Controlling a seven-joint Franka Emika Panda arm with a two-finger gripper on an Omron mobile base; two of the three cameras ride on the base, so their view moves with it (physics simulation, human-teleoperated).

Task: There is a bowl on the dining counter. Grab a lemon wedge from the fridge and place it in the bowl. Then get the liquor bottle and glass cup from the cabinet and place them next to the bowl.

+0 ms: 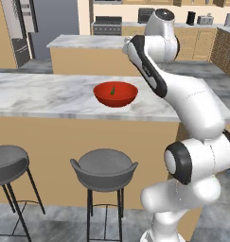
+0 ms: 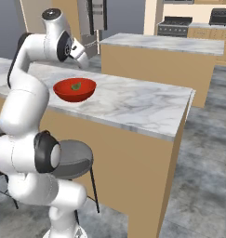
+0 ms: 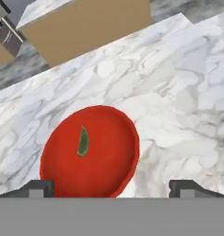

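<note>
Hand view, fingers (image 3: pixel 42 189) spread wide above red bowl (image 3: pixel 104 170).

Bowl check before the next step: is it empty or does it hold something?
Not empty: the bowl holds a small green wedge inside.

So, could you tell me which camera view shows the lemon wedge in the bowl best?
The hand view: the lemon wedge lies large and unobstructed inside the bowl. Both base views show it as a small greenish sliver.
</note>
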